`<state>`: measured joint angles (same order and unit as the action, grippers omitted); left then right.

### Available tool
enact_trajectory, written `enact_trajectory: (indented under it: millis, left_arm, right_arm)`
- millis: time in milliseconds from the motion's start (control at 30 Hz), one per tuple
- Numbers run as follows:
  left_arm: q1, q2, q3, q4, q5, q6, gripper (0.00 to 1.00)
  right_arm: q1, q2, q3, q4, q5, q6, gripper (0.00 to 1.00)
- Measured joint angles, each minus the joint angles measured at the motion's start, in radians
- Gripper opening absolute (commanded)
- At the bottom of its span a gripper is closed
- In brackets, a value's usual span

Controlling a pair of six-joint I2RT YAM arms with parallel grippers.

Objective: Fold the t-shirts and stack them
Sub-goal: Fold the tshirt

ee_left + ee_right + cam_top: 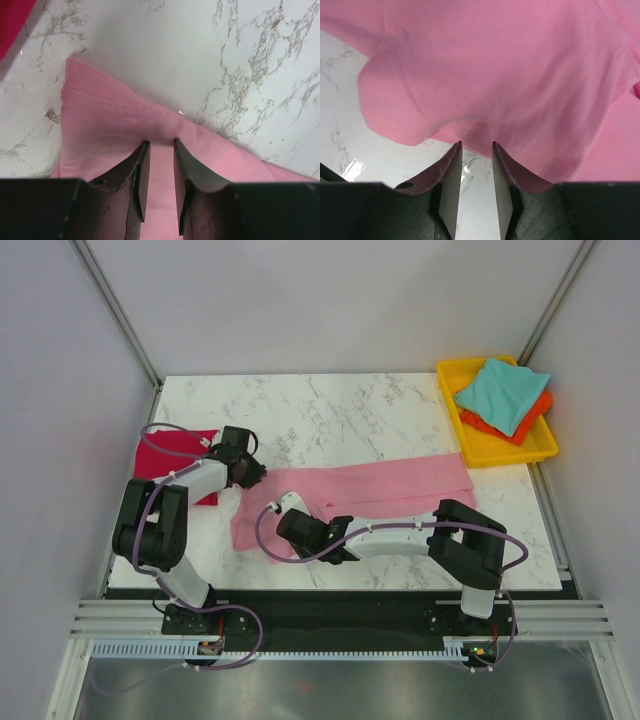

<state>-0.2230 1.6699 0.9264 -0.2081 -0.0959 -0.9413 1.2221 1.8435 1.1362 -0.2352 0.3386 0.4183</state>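
- left gripper (161, 144) part open over the edge of the pink t-shirt (105, 135).
- right gripper (476, 145) narrowly parted at the shirt's hem; grip cannot be told.

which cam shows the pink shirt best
Top external: the pink shirt shows almost whole, a long strip stretched across the table. Left wrist shows only a hemmed corner of it; right wrist only a close-up of draped cloth and a hem.
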Motion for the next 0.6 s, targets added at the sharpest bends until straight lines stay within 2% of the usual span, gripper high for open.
enact_trajectory:
  millis: [600]
  left_arm:
    - [0.003, 0.013, 0.002, -0.003, 0.0, 0.0, 0.32]
  right_arm:
    - [0.0, 0.028, -0.005, -0.011, 0.002, 0.006, 0.29]
